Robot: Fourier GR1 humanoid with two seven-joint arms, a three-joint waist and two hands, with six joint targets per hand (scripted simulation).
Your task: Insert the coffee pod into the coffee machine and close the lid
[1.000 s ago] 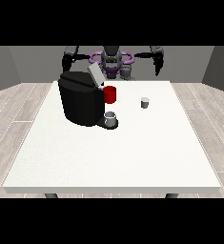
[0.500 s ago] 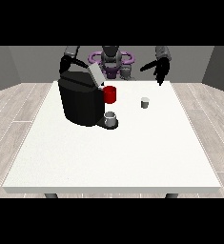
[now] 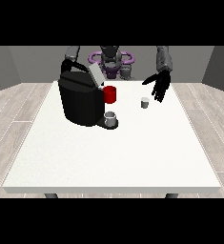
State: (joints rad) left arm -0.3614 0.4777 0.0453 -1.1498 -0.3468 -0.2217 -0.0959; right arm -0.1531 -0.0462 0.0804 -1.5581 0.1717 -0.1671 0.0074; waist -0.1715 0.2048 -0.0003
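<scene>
Big white table (image 3: pixel 108 157), grey floor around it, and the job is barely begun.

The coffee pod (image 3: pixel 144 102) is seen upright on the table, just below and inward of the spread, relaxed fingers (image 3: pixel 159 95) of the hand at the view's right (image 3: pixel 159 85), which hangs above it; nothing is held yet. The coffee machine (image 3: pixel 81 99) is parked well off to the far side of those fingers, its lid (image 3: pixel 96 75) tipped up. The other hand is hidden behind the machine, so its fingers can't be told. Grabbing, inserting and closing are all reckoned still to be done.
</scene>
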